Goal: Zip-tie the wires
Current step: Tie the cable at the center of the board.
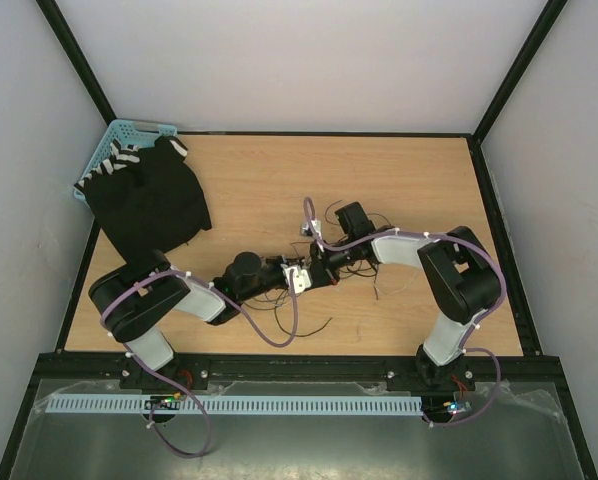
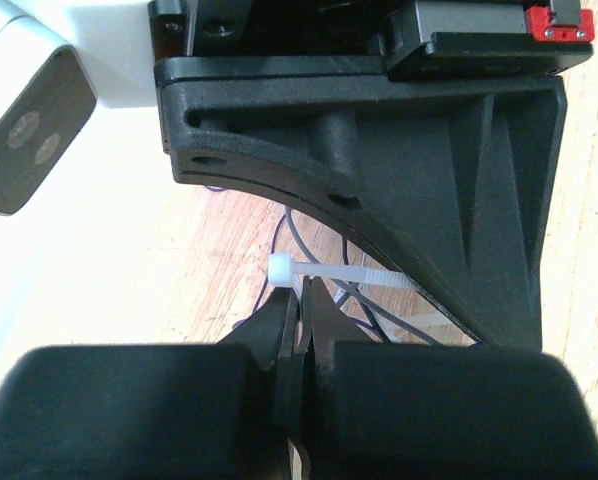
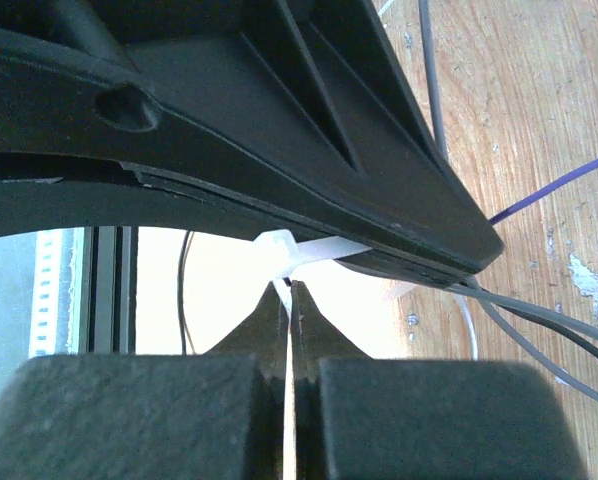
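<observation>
Here both arms meet at mid-table: the left gripper (image 2: pixel 301 300) is pressed shut, pinching the zip tie (image 2: pixel 354 275) just beside its white head, and the right gripper (image 3: pixel 287 295) is likewise clamped on it from the opposite side. The thin wires (image 3: pixel 431 90) trail loosely over the wooden table (image 1: pixel 399 180) beneath them

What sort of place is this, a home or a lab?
Probably a robot lab test cell: a light wooden tabletop boxed in by plain white wall panels on a black metal frame, with two black-and-white robot arms bolted at its near edge.
</observation>
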Robot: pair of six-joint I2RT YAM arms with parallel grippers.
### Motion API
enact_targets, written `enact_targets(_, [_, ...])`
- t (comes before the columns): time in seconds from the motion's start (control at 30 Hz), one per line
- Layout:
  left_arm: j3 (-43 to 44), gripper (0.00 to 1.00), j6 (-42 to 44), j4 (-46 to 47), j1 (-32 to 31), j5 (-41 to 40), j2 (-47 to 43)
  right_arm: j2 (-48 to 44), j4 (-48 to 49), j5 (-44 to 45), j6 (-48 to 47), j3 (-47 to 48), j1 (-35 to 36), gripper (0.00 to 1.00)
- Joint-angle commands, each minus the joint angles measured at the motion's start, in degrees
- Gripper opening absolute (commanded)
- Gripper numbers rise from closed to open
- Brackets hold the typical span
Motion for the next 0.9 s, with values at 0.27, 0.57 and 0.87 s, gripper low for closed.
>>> enact_targets(0.27, [-0.4, 0.00, 2.3, 3.5, -1.3, -1.4, 1.4, 1.7, -4.4, -3.7, 0.5, 3.5, -0.6, 0.00])
enact_targets(0.57, [-0.4, 0.00, 3.5, 4.6, -1.7, -3.5, 1.8, 1.1, -7.2, -4.9, 2.3, 4.8, -0.6, 0.00])
enact_targets(0.87, [-0.9, 0.00, 4.3, 5.6, -1.7, -3.8, 1.2, 2.0, -9.1, -5.3, 2.9, 5.2, -0.9, 0.00])
